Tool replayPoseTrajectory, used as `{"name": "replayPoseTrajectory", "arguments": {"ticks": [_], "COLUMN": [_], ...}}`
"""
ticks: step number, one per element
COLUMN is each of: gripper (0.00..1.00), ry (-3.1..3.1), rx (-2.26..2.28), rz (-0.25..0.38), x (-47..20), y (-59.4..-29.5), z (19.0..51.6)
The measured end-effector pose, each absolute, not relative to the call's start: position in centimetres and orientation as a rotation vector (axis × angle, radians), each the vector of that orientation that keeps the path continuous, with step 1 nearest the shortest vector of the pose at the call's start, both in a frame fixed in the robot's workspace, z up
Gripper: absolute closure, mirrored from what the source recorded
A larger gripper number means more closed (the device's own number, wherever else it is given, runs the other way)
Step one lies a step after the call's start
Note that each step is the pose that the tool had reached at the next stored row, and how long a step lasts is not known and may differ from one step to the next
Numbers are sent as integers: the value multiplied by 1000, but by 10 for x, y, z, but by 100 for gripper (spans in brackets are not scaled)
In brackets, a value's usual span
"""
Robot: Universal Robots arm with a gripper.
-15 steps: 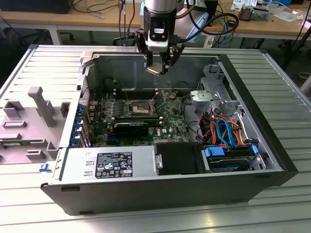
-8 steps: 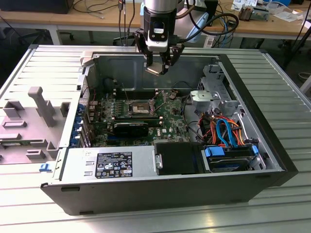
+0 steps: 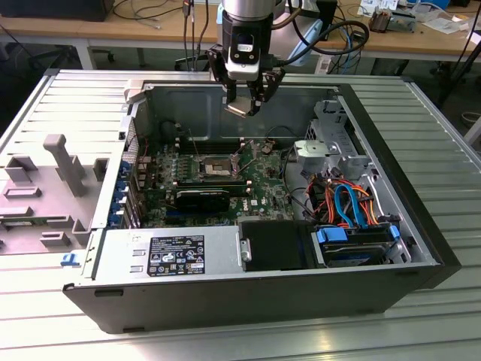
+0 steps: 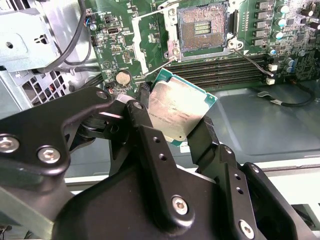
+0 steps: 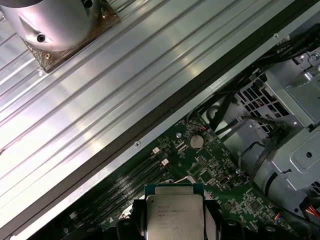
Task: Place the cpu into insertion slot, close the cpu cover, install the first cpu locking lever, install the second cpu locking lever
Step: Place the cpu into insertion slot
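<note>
Hanging above the open computer case (image 3: 248, 301), our gripper (image 3: 244, 107) pinches the cpu (image 4: 177, 112) by its edges. We see the insertion slot (image 4: 201, 30) bare on the green board (image 4: 117, 55), well apart.

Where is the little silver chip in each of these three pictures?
Exterior view: the cpu hangs in the hand, above the open case, near its far wall.
Second wrist view: the cpu is clamped between the black fingers, with the socket beyond it.
First wrist view: the cpu shows its silver face.
Shared landmark: the green board under it.
</note>
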State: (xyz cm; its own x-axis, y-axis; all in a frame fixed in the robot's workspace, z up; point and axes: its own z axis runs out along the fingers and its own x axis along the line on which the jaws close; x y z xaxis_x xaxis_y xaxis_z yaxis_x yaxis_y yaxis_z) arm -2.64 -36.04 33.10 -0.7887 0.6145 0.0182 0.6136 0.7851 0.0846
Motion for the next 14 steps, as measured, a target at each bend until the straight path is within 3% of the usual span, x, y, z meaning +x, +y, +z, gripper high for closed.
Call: {"name": "replayPoseTrajectory", "arguments": {"ticks": [14], "gripper": [45], "ry": [2951], "rx": [1036], "rz": [135], "x": [-26], "y": [-360], "z": [331]}}
